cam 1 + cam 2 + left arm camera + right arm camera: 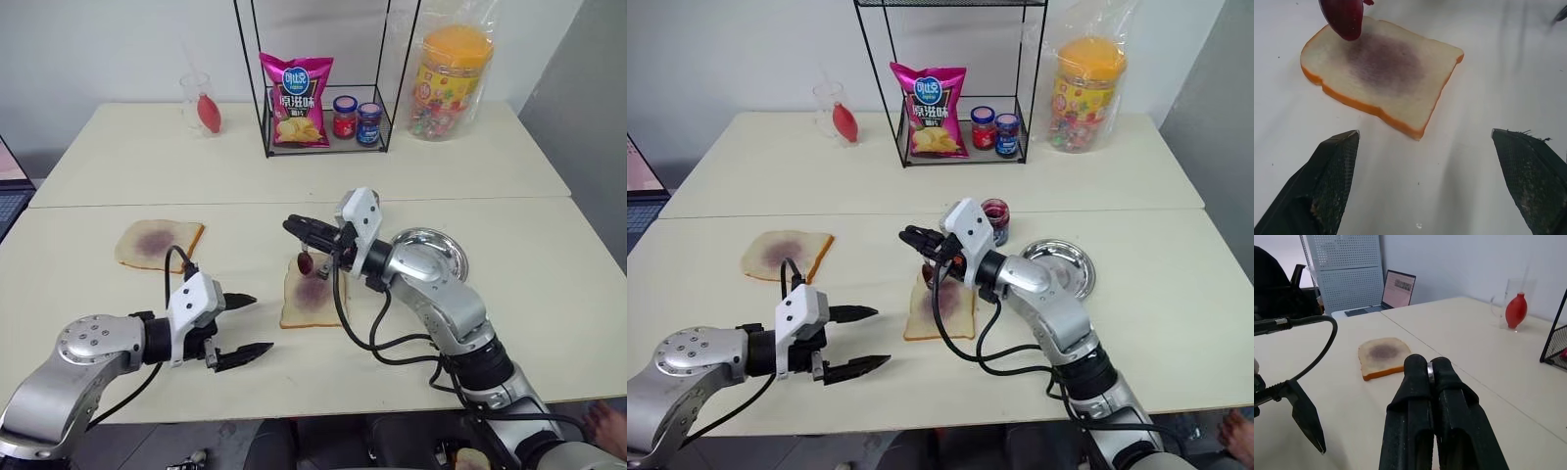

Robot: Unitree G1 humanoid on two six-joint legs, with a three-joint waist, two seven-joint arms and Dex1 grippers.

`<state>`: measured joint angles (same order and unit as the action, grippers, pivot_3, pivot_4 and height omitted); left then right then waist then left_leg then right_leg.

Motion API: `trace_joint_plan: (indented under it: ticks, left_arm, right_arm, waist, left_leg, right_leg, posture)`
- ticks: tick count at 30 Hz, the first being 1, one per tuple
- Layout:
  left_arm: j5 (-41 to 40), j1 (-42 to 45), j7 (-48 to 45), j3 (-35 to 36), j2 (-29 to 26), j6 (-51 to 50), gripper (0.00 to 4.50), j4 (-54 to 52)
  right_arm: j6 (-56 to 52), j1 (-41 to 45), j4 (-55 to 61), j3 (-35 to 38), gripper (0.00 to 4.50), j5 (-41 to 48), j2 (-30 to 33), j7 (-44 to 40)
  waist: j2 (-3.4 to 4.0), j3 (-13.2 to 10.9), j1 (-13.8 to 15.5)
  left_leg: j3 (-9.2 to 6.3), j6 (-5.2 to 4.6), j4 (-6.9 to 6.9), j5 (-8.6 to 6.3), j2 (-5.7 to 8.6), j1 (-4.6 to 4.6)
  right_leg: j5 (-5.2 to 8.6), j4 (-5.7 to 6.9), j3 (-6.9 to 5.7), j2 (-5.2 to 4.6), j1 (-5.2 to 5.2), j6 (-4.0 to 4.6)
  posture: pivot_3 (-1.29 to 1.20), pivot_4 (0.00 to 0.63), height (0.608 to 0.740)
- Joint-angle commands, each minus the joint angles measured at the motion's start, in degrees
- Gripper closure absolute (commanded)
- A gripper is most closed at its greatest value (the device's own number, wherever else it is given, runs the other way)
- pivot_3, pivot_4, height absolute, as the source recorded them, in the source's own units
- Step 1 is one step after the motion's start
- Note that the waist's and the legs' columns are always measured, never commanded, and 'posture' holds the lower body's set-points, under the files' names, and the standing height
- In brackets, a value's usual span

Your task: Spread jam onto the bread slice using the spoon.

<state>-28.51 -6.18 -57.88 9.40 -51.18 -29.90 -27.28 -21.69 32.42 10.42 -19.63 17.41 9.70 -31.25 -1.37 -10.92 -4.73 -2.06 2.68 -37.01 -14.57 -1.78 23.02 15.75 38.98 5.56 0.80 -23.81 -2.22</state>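
Note:
The bread slice [312,300] lies flat mid-table with a purple jam patch in its middle. My right gripper [295,228] hovers well above its far edge, shut on the handle of the spoon [306,262]. The spoon's jam-coated bowl [1344,17] hangs down over that edge of the bread slice [1381,73]. In the right wrist view a sliver of silver handle shows between the shut fingers [1415,382]. The open jar of jam [996,219] stands behind the right wrist. My left gripper [261,323] rests open, low over the table, a little short of the slice.
A second, paler stained slice [157,243] lies at the left. A metal plate [438,248] sits right of the arm. At the back stand a wire rack [323,147] holding a chip bag and two lidded jars, a candy jar [451,83] and a glass [199,101].

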Motion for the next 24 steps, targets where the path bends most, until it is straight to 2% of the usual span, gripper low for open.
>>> trace_joint_plan:
  ticks: [1,24]
  left_arm:
    - [-1.0,0.6,0.6,2.2,0.1,-0.1,0.0,-0.1]
    - [-1.2,1.2,1.2,1.7,0.3,-0.4,0.0,0.7]
  right_arm:
    - [2.7,-0.4,1.8,-0.6,4.49,-1.2,-1.2,-0.9]
    - [4.9,-1.1,2.7,-0.7,4.49,-4.8,-0.5,-4.5]
  waist:
    - [0.0,0.0,0.0]
    - [-0.01,0.0,0.0]
  left_leg:
    - [0.0,0.0,0.0,0.0,0.0,0.0]
    - [-0.06,0.0,-0.03,0.0,0.01,-0.02]
  right_leg:
    - [0.0,0.0,0.01,0.0,0.0,0.0]
    - [-0.01,0.03,-0.03,0.0,0.05,0.02]
  posture:
    - [0.0,0.15,0.74]
    - [0.0,0.15,0.74]
